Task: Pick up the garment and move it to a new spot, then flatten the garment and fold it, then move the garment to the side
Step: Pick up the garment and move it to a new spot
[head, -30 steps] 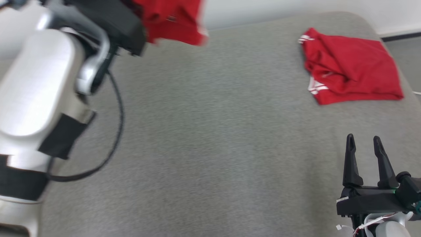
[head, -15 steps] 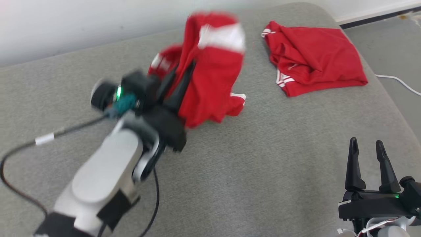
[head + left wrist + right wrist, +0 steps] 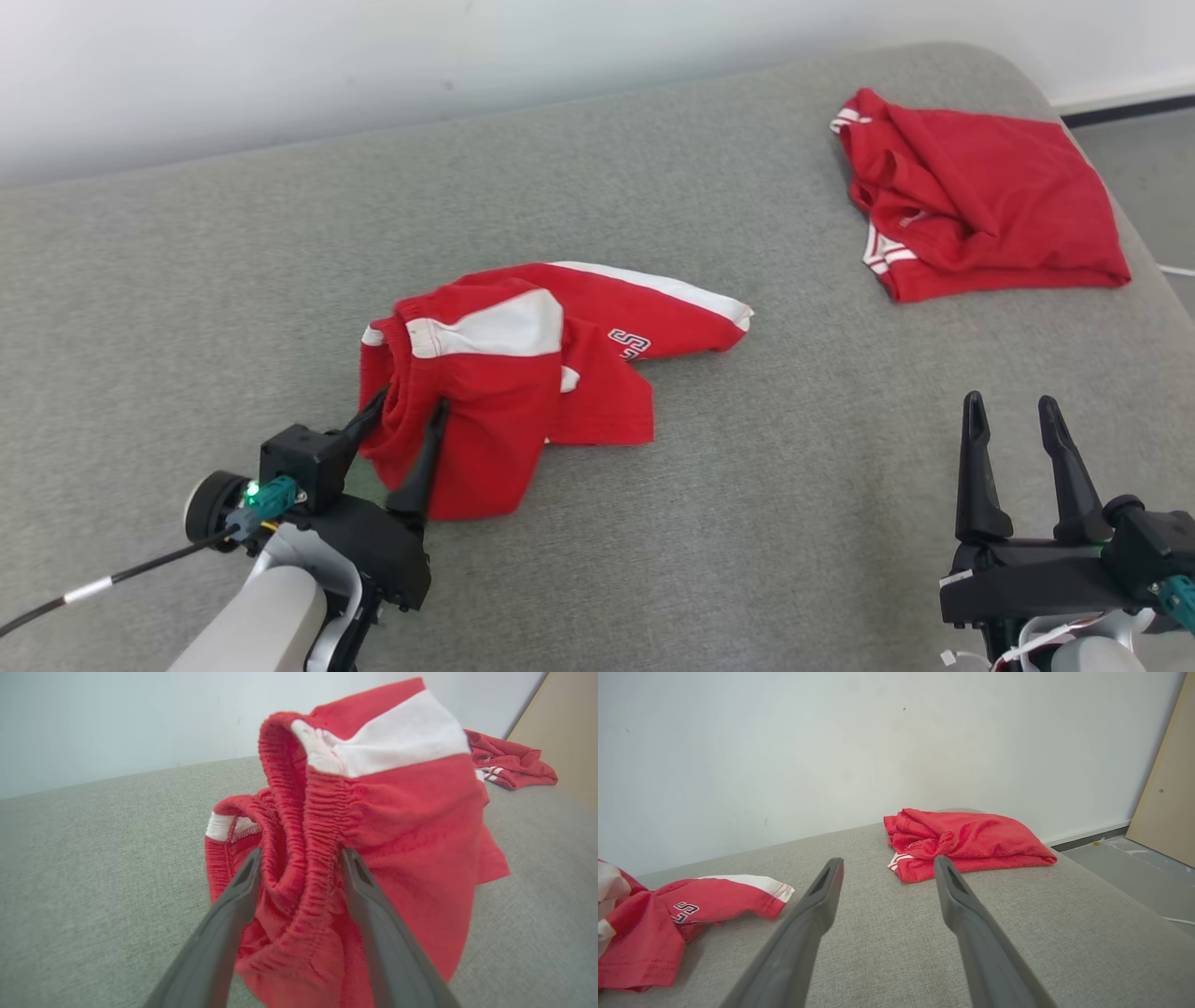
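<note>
Two red garments lie on the grey cushion [image 3: 653,523], well apart. The garment [image 3: 523,373] to be handled is crumpled left of the middle, its gathered waistband at the left end and one leg stretched out to the right. It has two white panels, one across the waistband end and one along the far edge of that leg. The only writing is a small white mark outlined in black on the leg, which starts with what looks like an "S"; the rest cannot be read. The second garment [image 3: 980,215] sits folded at the far right corner, with thin white stripes at two places on its left edge. There are two grippers, each with two dark fingers. The left gripper [image 3: 409,401] has its fingers spread on either side of the bunched waistband, flanking it without pinching it. The right gripper [image 3: 1008,401] hovers at the near right, spread and empty.
</note>
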Robot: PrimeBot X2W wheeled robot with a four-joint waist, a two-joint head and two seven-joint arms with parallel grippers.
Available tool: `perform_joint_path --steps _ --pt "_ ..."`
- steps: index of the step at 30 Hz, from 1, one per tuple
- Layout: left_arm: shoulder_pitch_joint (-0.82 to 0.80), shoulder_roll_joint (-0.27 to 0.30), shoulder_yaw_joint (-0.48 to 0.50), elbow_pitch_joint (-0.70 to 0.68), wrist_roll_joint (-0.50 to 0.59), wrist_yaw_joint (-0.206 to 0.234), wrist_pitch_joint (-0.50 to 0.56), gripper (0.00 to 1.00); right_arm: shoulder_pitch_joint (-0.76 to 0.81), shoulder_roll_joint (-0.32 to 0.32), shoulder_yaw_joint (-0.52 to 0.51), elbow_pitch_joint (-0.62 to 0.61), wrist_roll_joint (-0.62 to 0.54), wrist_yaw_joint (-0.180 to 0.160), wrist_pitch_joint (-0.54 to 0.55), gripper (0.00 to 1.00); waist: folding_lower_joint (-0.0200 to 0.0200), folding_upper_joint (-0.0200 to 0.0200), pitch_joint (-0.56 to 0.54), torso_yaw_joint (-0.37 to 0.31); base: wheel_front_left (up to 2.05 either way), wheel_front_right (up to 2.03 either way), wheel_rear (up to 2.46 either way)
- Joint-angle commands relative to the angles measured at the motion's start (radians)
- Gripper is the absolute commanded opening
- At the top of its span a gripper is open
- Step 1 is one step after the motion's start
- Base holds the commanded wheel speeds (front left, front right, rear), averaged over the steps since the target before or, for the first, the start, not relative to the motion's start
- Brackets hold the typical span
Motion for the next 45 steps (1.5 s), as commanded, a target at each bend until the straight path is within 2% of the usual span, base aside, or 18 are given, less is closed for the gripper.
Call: perform_joint_path --steps 1,6,15,21,24,33,45 --pt "0.017 -0.004 0.006 -0.004 0.004 0.002 -0.008 1.0 0.011 0.0 -0.001 0.0 -0.004 -0.003 -0.004 1.0 0.0001 0.0001 -0.021 0.023 0.0 0.0 0.0" --pt "0.077 -0.011 0.095 -0.103 0.043 0.02 -0.009 1.0 0.026 -0.003 0.004 -0.003 -0.011 -0.003 -0.004 1.0 0.0001 0.0001 -0.052 0.066 0.0 0.0 0.0" --pt "0.235 0.005 0.316 -0.317 0.166 0.057 -0.01 1.0 0.056 -0.01 0.029 -0.006 -0.004 -0.003 -0.004 1.0 0.0001 0.0001 -0.118 0.149 0.0 0.0 0.0" --pt "0.36 0.018 0.444 -0.445 0.243 0.057 -0.01 1.0 0.07 -0.017 0.055 -0.007 0.003 -0.003 -0.004 1.0 0.0001 0.0001 -0.152 0.192 0.0 0.0 0.0" --pt "0.416 0.006 0.496 -0.481 0.264 0.061 -0.01 1.0 0.082 -0.021 0.063 -0.009 0.008 -0.003 -0.004 1.0 0.0001 0.0001 -0.164 0.21 0.0 0.0 0.0" --pt "0.557 -0.06 0.596 -0.508 0.28 0.022 -0.01 1.0 0.102 -0.036 0.092 -0.007 0.02 -0.003 -0.004 1.0 0.0001 0.0001 -0.186 0.244 0.0 0.0 0.0" --pt "0.611 -0.149 0.668 -0.472 0.312 -0.05 -0.01 1.0 0.124 -0.041 0.114 0.012 0.032 -0.003 -0.004 1.0 0.0001 0.0001 -0.19 0.258 0.0 0.0 0.0"
